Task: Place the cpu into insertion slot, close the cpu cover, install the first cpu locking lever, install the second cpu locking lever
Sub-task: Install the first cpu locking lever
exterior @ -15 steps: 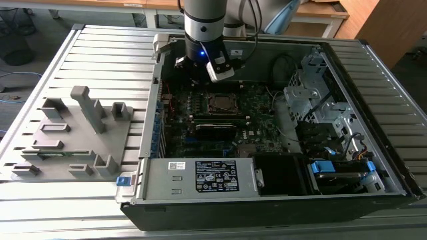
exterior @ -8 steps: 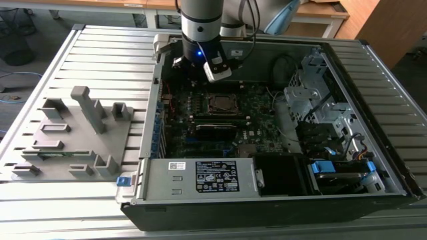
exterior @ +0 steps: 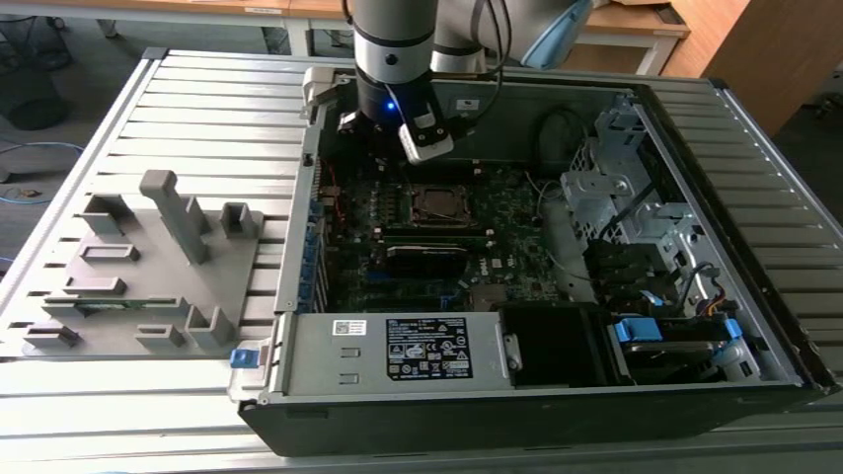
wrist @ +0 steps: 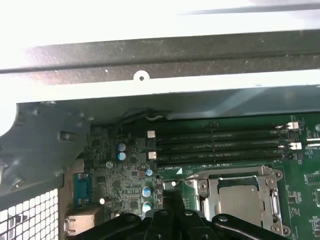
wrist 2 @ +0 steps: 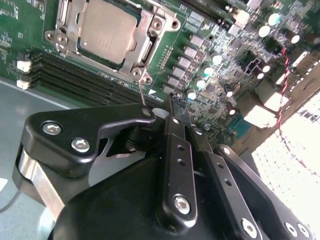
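One black label (exterior: 424, 348) with white print sits on the grey power supply (exterior: 330, 370), along the near edge of the open computer case (exterior: 527, 430) in the exterior view. A smaller white sticker (exterior: 346, 327) sits toward the supply's corner. I cannot make out the print on either.

Outside the case, on the exterior view's left, a grey parts fixture (exterior: 145, 267) rests on the slatted table (exterior: 197, 99).

Further in, the motherboard (exterior: 369, 286) lies flat on the case floor. The insertion slot (exterior: 436, 206) is toward the board's far edge.

The cpu (wrist 2: 107, 30) (wrist: 240, 200) is seated in the slot, lying flat with its dull metal top facing up. It is square, so it has no long axis. Its edges run parallel to the four long black memory slots (wrist: 220, 145) just beside the socket.

The cpu cover (wrist: 214, 200) is down, and its silver frame surrounds the chip.

A thin locking lever (wrist 2: 141, 94) angles away from the socket's corner, its free end off the board.

The gripper (wrist 2: 172, 106) (wrist: 172, 196) hangs over the board just beside that corner, close to the lever's free end. Its fingers (wrist 2: 177, 150) are drawn together at the tips, and I see nothing between them. I cannot tell whether they touch the lever.

Farthest back, the arm (exterior: 391, 49) comes down over the case's far edge.
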Robot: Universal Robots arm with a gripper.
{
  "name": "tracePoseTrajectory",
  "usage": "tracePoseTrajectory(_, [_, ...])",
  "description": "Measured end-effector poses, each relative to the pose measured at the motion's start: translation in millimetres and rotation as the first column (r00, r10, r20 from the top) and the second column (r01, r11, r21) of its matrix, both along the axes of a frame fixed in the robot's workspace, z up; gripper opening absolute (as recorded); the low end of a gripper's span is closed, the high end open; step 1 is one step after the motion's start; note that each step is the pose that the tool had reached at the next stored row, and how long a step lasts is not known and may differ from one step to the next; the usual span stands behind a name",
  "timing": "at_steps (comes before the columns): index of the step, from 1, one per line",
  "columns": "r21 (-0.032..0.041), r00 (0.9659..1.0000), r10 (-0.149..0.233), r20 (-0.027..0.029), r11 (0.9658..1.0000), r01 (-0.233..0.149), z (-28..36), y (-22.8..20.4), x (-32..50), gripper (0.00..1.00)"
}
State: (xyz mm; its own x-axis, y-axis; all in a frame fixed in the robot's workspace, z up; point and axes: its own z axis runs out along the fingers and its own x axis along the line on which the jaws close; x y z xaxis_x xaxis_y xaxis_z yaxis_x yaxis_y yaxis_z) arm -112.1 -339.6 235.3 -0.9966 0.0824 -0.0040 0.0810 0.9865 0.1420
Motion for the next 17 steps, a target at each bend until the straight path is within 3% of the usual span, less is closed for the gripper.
tracePoseTrajectory(4, [0.0106, 1.0000, 0.000, 0.0009, 0.9999, 0.000, 0.5, -0.2, -0.6, 0.11])
tracePoseTrajectory(11, [0.0114, 1.0000, 0.000, 0.0018, 0.9999, 0.000, 3.1, -0.2, -1.0, 0.11])
tracePoseTrajectory(16, [0.0125, 1.0000, 0.000, 0.0074, 0.9999, 0.000, 3.2, -0.2, -5.9, 0.11])
tracePoseTrajectory(17, [0.0231, 1.0000, 0.000, 0.0083, 0.9997, 0.000, 3.1, -0.2, -6.1, 0.11])
